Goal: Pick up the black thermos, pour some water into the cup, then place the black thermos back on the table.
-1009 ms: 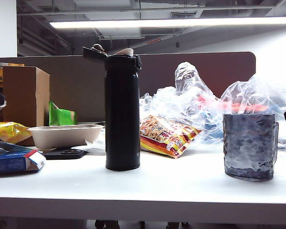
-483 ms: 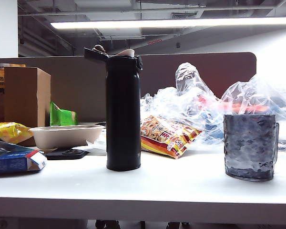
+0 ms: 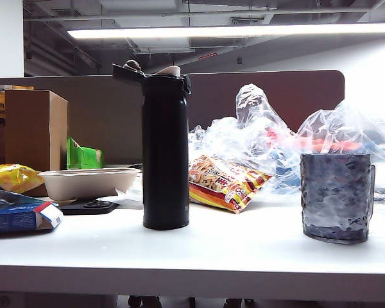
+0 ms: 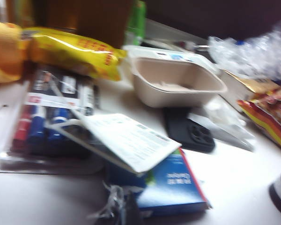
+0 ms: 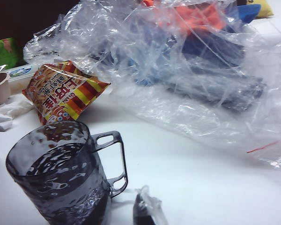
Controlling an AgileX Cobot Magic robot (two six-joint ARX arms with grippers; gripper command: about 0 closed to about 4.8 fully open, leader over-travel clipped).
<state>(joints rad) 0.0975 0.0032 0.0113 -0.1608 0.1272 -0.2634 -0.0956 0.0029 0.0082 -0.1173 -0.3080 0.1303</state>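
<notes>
The white table (image 3: pixel 231 253) sits under a long ceiling strip light, with the black thermos (image 3: pixel 165 151) upright left of centre, lid flipped open, and the cup (image 3: pixel 335 196) well apart on its right, in front of crumpled clear plastic bags (image 3: pixel 289 144). Neither arm shows in the exterior view. The left gripper (image 4: pixel 121 211), pressed together, hangs over a blue box (image 4: pixel 171 185) near a beige tray (image 4: pixel 175 82) on the left; the right gripper (image 5: pixel 145 213) sits just beside the cup's handle, and its spread cannot be told.

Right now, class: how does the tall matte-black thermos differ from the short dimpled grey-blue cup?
The tall matte-black thermos is slim and smooth, about twice as high as the short dimpled grey-blue cup. The thermos has a flipped-open lid; the cup has a side handle and no lid. Both stand upright on the white table.
</notes>
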